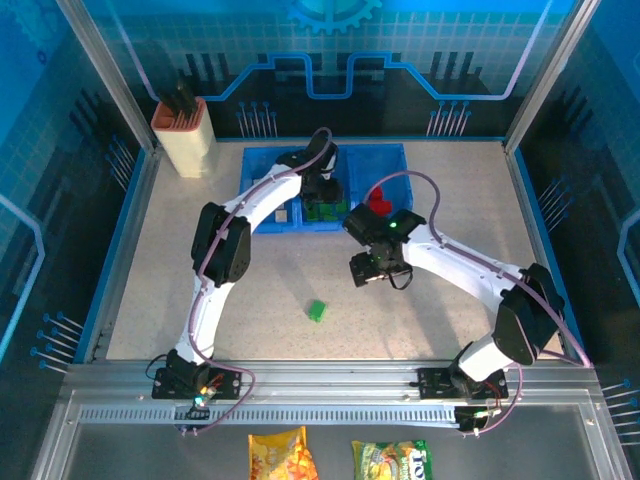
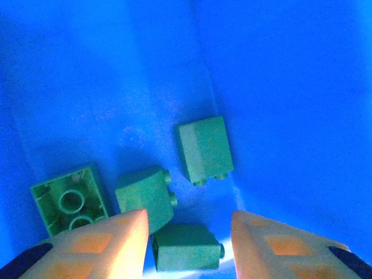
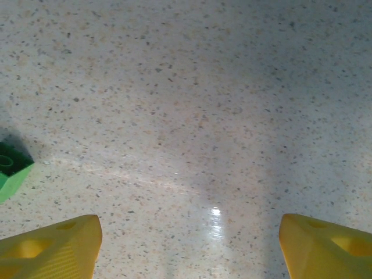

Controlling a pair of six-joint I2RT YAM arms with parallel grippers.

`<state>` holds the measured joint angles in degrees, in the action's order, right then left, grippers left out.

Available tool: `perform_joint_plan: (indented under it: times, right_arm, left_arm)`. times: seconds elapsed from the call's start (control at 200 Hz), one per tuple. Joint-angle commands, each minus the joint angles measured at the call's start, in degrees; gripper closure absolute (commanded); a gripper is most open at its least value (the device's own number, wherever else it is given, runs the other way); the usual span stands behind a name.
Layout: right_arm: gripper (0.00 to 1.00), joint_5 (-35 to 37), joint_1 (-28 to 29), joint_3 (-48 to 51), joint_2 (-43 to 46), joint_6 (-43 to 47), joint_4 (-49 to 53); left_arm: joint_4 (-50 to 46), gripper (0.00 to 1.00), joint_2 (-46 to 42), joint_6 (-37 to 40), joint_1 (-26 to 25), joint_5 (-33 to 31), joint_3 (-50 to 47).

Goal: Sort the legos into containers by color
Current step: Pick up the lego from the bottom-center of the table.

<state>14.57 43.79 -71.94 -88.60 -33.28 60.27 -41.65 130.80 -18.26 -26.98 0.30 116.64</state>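
Note:
My left gripper (image 1: 324, 192) hangs over the middle bin of the blue containers (image 1: 262, 160). In the left wrist view its fingers (image 2: 125, 238) stand apart, open, above several green legos on the bin floor. One green brick (image 2: 187, 248) lies between the fingertips, with a gap to the right finger. My left gripper (image 2: 189, 215) holds nothing. Red legos (image 1: 379, 201) sit in the right bin and cream ones (image 1: 283, 215) in the left bin. My right gripper (image 1: 368, 270) (image 3: 190, 221) is open over bare table. A loose green lego (image 1: 317, 311) (image 3: 11, 168) lies to its left.
A beige holder with an orange rim (image 1: 184, 135) stands at the back left, beside the tray. Metal frame posts rise at the back corners. Two snack bags (image 1: 283, 455) lie below the front rail, off the speckled table (image 1: 450, 210).

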Motion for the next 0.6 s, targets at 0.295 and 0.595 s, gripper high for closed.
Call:
perform_joint_plan:
  times: [0.295,0.595]
  right_arm:
    - [0.19,-1.3,8.3,-7.6,-10.7,-3.4,-1.5]
    - [0.19,-2.9,14.0,-11.6,-17.7,-8.6,-3.2]
  left_arm:
    - [2.1,0.56,-18.8,0.3,4.4,1.6,-15.6]
    - [3.3,0.56,-29.1,1.3,9.1,2.8,-26.9]
